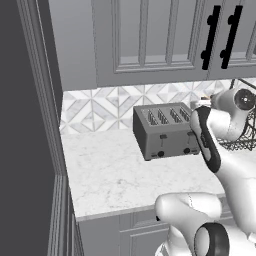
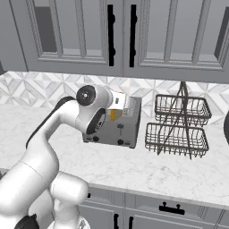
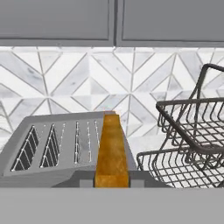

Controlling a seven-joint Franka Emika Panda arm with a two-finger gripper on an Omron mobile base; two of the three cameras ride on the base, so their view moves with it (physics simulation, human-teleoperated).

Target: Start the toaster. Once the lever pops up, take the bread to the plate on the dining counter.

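Toaster (image 1: 165,131), a dark grey four-slot box, stands on the white marble-look counter (image 1: 115,175) against the diamond-patterned backsplash (image 1: 100,107), below the grey wall cabinets (image 1: 150,40). From the left base camera most of its front face is exposed, with two small lever tabs and two black round knobs, and three of the top slots read as dark and open; the arm's forearm crosses in front of its right end. From the right base camera the arm's wrist covers most of the toaster's left half, but a two-tier wire basket rack (image 2: 179,127) appears in full, standing just beside the toaster on its right, apart from it. An orange patch behind the wrist there is the bread (image 2: 112,115). Looking along the gripper, the hand camera gives the clearest view of the bread (image 3: 111,153): a golden-orange crust edge held between the gripper's fingers, out of the toaster's slots, rising above the top plate, with the empty slots to its left and the wire rack to its right. The fingertips themselves can be made out at the bottom of the hand camera's view, on either side of the bread; the gripper is closed on the bread.
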